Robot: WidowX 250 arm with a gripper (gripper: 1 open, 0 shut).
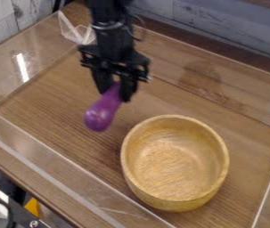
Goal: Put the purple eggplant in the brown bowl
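The black gripper [117, 86] points down over the wooden table [53, 98]. Its two fingers are pinched onto the top end of the purple eggplant [102, 110], so it is holding the eggplant up in the air. The eggplant does not touch the table.

The eggplant hangs with its long side going mostly up and down, but it leans a little. Its top end is tucked between the fingers, up and to the right. Its fat round end points down and to the left, toward the table.

The brown bowl [143, 174] sits on the table, lower and to the right of the eggplant. The eggplant is near the bowl's upper left rim but it is not over the bowl's middle, and it is not inside. The bowl looks bare inside, with just its wood grain showing.

A clear plastic wall [66, 191] runs around the table, and the bowl stands close to the front part of it.
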